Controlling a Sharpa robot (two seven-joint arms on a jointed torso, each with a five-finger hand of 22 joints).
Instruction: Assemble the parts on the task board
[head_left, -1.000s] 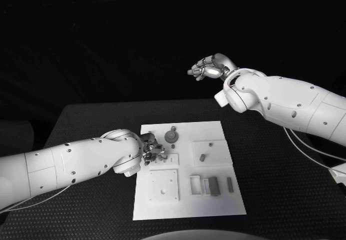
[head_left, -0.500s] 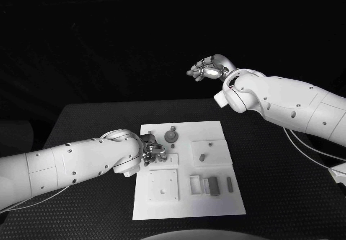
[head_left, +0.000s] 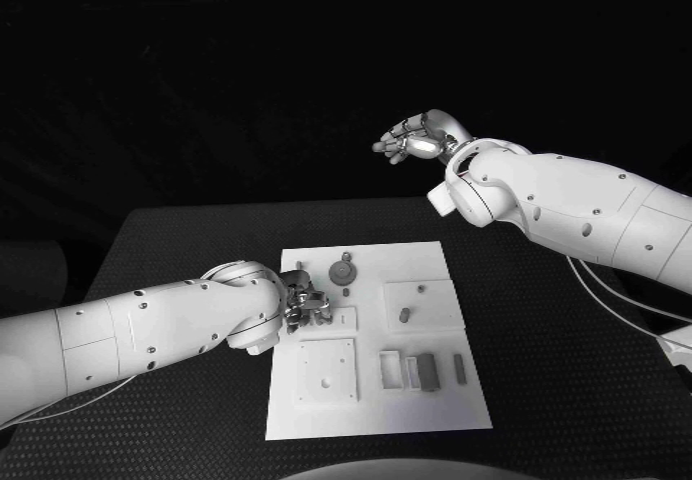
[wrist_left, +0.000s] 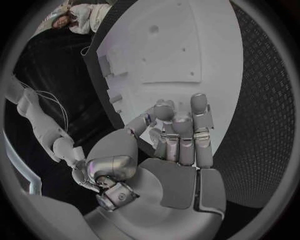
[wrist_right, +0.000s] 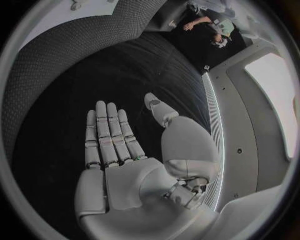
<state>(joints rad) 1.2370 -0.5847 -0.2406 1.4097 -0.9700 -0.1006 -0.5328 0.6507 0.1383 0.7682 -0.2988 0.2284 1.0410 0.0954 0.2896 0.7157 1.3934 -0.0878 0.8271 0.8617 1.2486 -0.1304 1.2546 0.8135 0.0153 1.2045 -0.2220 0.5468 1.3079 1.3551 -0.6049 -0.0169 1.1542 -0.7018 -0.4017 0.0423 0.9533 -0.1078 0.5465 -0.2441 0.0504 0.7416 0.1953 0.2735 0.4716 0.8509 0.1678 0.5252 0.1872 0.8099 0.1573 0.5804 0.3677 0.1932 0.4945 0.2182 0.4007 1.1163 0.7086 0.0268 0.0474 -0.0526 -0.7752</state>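
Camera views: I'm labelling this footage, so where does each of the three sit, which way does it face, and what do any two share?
Head view: on the robot's head, looking down at the black table and the white rectangular task board; both white arms show, the silver left hand at the board's left edge, the silver right hand raised beyond the table.
Left wrist view: behind the left hand, facing the task board.
Right wrist view: behind the right hand, its fingers apart, holding nothing, facing the black cloth beyond the table.
Shared: head and left wrist views both show the board and the left hand.

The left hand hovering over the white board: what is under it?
Under the silver left hand lies the white task board, near a raised white block. Whatever sits directly beneath its fingers is covered.
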